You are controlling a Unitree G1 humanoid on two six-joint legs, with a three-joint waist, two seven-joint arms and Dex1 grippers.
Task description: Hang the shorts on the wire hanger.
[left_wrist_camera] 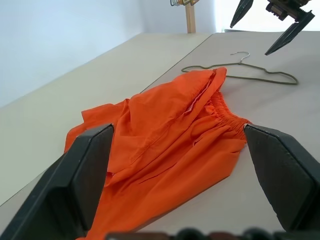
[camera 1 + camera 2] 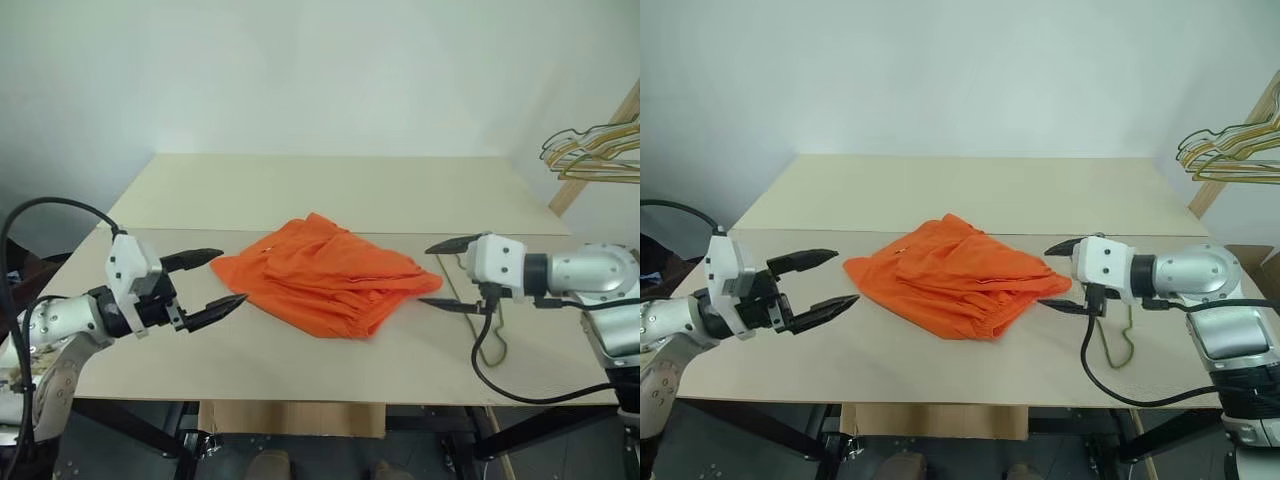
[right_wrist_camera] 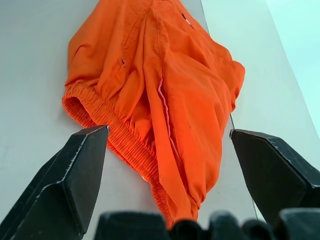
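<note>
Both grippers – left gripper (image 2: 218,281), right gripper (image 2: 437,275) – gape wide, holding nothing, flanking the crumpled orange shorts (image 2: 325,274); thin wire hanger (image 1: 250,73) lies beside them.

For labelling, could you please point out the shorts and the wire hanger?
shorts (image 2: 325,272): left eye view, middle of the fabric.
wire hanger (image 1: 260,74): left wrist view, its long straight bar.
</note>
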